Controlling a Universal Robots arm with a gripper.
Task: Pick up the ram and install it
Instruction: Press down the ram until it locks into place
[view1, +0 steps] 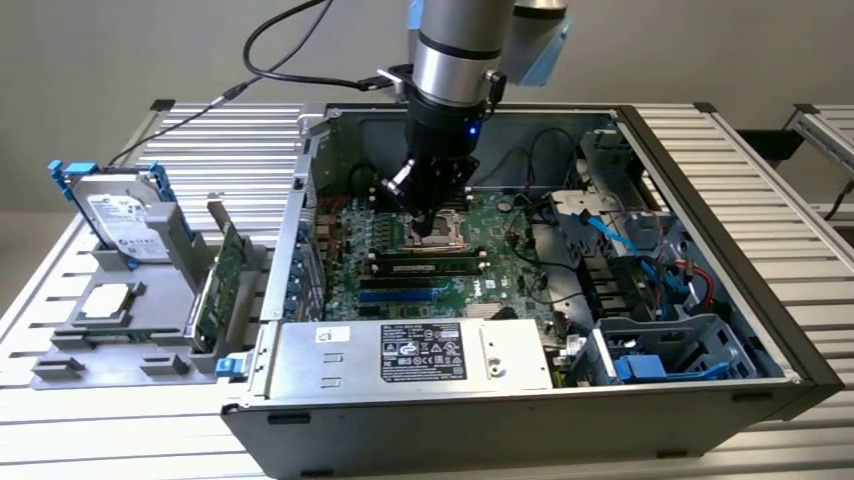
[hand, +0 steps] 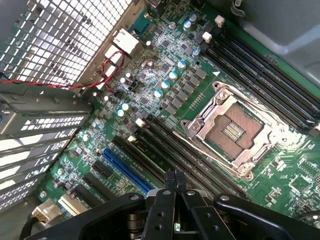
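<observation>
**Clenched gripper over the motherboard, RAM seated in a slot**

The gripper is inside the open computer case, its fingers pressed together with nothing between them, poised above the black memory slots beside the empty CPU socket. The ram stick lies in a slot on the motherboard, just in front of the gripper. The case also holds a power supply and a blue drive cage. On the exterior view's left, a grey tray carries a hard drive, a green expansion card and a CPU.
</observation>
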